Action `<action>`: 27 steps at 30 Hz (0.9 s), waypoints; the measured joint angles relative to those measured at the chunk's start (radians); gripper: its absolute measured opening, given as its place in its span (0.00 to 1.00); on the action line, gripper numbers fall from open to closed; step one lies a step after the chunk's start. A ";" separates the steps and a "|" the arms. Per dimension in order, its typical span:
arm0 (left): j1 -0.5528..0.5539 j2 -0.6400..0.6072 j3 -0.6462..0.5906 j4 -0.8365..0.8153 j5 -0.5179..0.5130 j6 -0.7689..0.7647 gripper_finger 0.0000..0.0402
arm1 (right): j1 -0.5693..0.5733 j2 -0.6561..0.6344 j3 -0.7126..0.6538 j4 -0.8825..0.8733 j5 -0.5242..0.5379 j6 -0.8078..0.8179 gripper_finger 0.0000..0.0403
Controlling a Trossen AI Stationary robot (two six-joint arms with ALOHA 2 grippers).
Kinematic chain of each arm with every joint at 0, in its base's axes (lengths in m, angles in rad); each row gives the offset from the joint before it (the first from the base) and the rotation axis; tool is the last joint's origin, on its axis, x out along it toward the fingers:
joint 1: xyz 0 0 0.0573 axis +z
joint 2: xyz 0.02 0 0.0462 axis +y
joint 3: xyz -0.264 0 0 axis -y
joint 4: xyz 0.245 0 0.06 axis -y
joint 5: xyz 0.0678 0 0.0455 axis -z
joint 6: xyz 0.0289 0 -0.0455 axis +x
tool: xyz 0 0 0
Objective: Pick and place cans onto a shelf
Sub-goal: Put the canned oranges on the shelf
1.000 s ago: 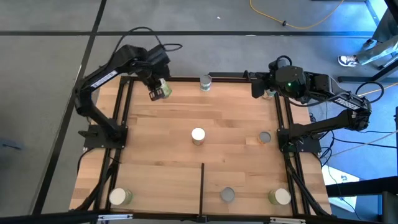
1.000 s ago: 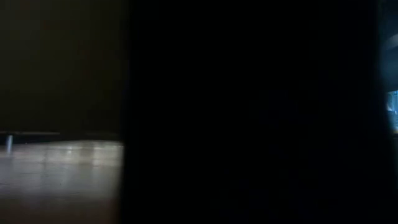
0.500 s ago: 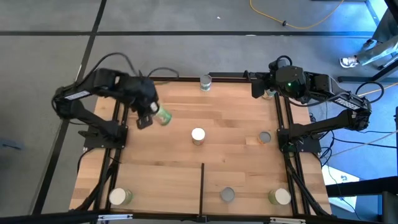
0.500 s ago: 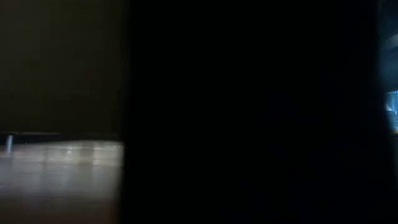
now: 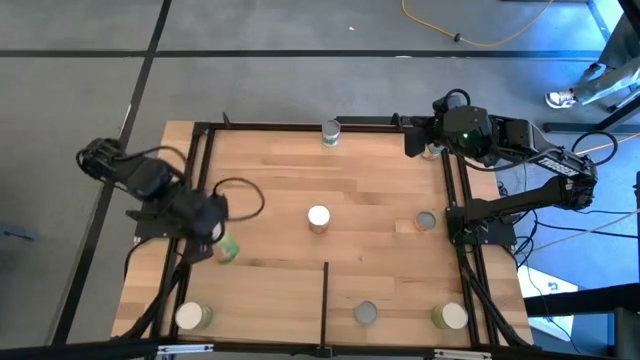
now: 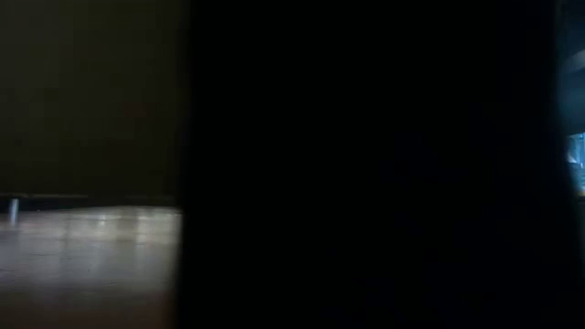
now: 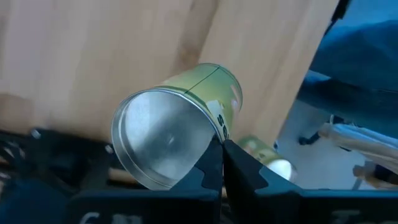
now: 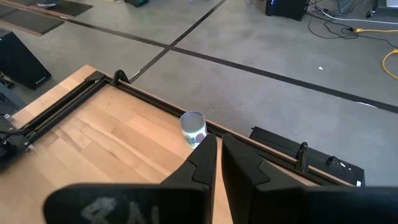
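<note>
- Near rail of the shelf (image 5: 270,285): three cans stand upright — white-topped can (image 5: 187,316) in the left corner, grey-topped can (image 5: 366,314) just right of the divider strip (image 5: 325,300), another white-topped one (image 5: 450,316) in the right corner. Spread out along the rail, well apart, which looks like the placing row.
- Left gripper (image 5: 207,232) is over the left side of the boards, jaws clamped on a green can (image 7: 180,124). Wrist view shows it tilted, silver end toward the camera, pinched at the rim, so it'll need levelling before set-down. Likely headed for the gap near the left corner can.
- Mid-board: white can (image 5: 318,217) and a small grey one (image 5: 427,221) stand apart, not yet moved.
- Far rail: a lone can (image 8: 193,129) stands against the frame, straight ahead of the right arm's fingers.
- Right gripper (image 5: 418,140) waits at the far right corner, jaws nearly together, nothing visible between them in its wrist view.
- Low view is blocked, no use.
</note>
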 joint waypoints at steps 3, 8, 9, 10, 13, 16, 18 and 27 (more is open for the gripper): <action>-0.099 0.008 -0.001 0.002 -0.034 -0.126 0.00 | 0.000 0.000 0.000 0.000 0.000 0.000 0.07; -0.252 0.054 -0.001 0.000 -0.139 -0.295 0.00 | 0.000 0.000 0.000 0.002 0.001 0.000 0.07; -0.275 0.070 -0.001 0.000 -0.149 -0.316 0.00 | 0.000 0.000 0.000 0.002 0.001 0.000 0.07; -0.296 0.088 -0.001 0.001 -0.156 -0.332 0.00 | 0.000 0.000 0.000 0.002 0.001 0.001 0.07; -0.339 0.150 -0.001 0.001 -0.157 -0.372 0.00 | 0.000 0.000 0.000 0.004 0.002 0.002 0.07; -0.369 0.202 -0.001 0.002 -0.139 -0.417 0.00 | 0.000 0.000 0.000 0.006 0.008 0.003 0.07; -0.390 0.232 -0.001 0.000 -0.135 -0.479 0.00 | 0.000 0.000 0.000 0.008 0.009 0.003 0.07; -0.474 0.338 -0.001 0.000 -0.135 -0.762 0.00 | 0.000 0.000 0.000 0.008 0.009 0.009 0.07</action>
